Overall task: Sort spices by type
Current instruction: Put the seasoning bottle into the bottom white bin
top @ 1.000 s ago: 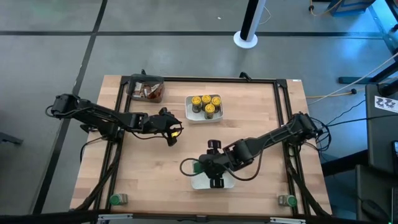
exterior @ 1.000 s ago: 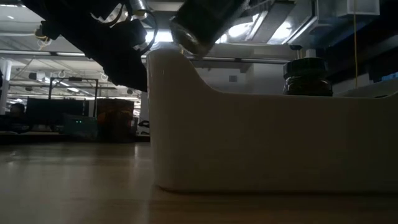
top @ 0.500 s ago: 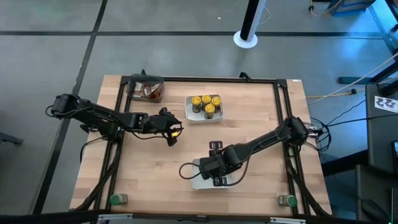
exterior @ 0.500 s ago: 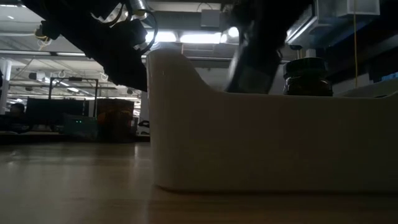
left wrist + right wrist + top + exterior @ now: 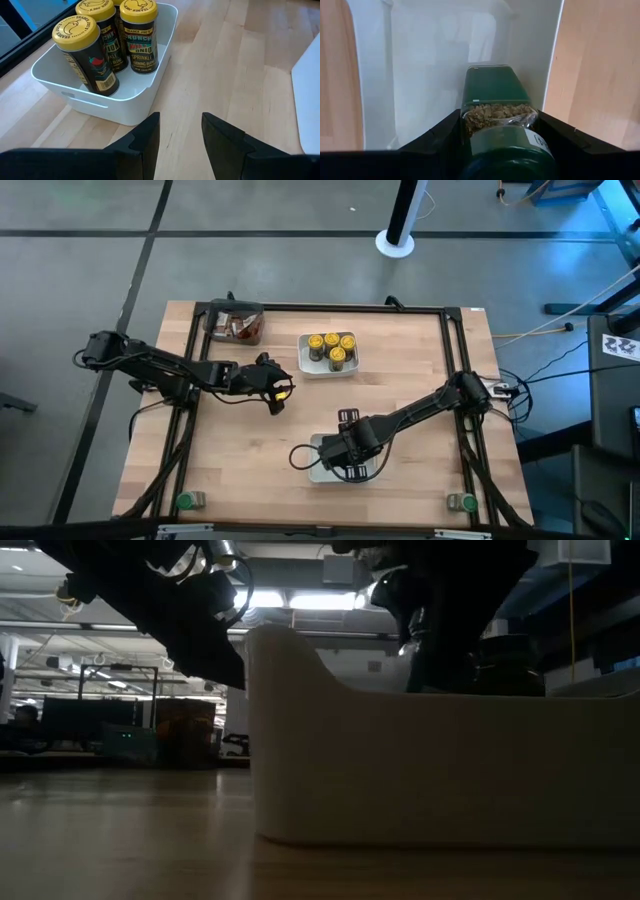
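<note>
My right gripper (image 5: 345, 463) reaches into the near white tray (image 5: 318, 470) and is shut on a green-lidded jar (image 5: 496, 100) of dried herbs. In the low view the right gripper (image 5: 450, 630) stands behind the tray's wall (image 5: 400, 770), beside another dark jar (image 5: 512, 660). My left gripper (image 5: 279, 391) hovers open over bare table, left of and nearer than the far white tray (image 5: 305, 365). Several yellow-lidded jars (image 5: 107, 40) stand upright on that tray's floor. Brown-orange packets (image 5: 243, 328) lie in the dark bin (image 5: 215, 320) at the far left. My right gripper pinches the jar's clear glass body (image 5: 497, 116) between its two fingers (image 5: 437, 137), one on each side. The jar lies along the fingers, with its green lid (image 5: 494, 85) pointing back toward the wrist. Whether it rests on the tray floor I cannot tell.
A black frame (image 5: 452, 380) runs around the tabletop. A small green-topped object sits at each near corner (image 5: 187, 500) (image 5: 460, 502). Bare wood (image 5: 240, 450) lies between the two arms and left of the near tray.
My right gripper has moved down, carrying the jar from above the near tray's rim into the tray. In the low view the jar was tilted over the wall and is now behind it. My left arm has kept still.
</note>
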